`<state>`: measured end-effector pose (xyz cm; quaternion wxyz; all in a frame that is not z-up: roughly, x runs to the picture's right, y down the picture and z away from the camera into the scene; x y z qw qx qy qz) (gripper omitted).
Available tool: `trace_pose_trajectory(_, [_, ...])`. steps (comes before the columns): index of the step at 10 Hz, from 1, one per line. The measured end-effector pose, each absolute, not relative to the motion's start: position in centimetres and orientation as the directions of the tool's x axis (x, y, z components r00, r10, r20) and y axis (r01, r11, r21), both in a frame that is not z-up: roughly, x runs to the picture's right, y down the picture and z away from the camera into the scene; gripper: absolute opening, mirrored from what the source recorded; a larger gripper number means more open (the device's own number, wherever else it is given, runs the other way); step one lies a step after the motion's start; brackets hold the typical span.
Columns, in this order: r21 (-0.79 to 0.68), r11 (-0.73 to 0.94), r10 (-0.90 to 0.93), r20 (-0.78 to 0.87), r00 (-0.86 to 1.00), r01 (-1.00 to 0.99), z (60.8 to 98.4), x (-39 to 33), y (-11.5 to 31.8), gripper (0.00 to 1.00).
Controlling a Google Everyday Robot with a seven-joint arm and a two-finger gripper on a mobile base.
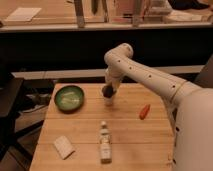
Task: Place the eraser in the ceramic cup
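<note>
- Bottle (105,145) lies front-centre on the wooden surface (145,145), label unreadable.
- White flat block (63,146) sits front-left.
- Mid-surface, the tool (108,92) hangs right atop the ceramic cup (108,102); its grip can't be told, and the eraser can't be made out.

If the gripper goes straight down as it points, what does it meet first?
Probably the cup directly under the gripper, which hangs over the table's far side; depth is unclear.

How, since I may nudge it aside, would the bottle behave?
The bottle seems to lie on its side, so it would likely roll. It looks slim, probably light. The gripper is over the cup, away from it.
</note>
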<state>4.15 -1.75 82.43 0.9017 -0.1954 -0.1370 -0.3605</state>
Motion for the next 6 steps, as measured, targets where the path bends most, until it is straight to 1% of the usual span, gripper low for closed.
trace_pose_trajectory(1, [-0.252, 0.666, -0.596, 0.386, 0.704, 0.702, 82.54, 4.13, -1.75, 0.35])
trace_pose_trajectory(2, [-0.25, 0.668, -0.595, 0.385, 0.705, 0.701, 82.57, 4.12, -1.79, 0.32])
trace_pose_trajectory(3, [-0.25, 0.67, -0.594, 0.385, 0.707, 0.699, 82.6, 4.13, -1.79, 0.32])
trace_pose_trajectory(4, [-0.251, 0.673, -0.591, 0.384, 0.71, 0.696, 82.63, 4.12, -1.82, 0.36])
trace_pose_trajectory(6, [-0.251, 0.68, -0.585, 0.381, 0.716, 0.689, 82.68, 4.13, -1.97, 0.46])
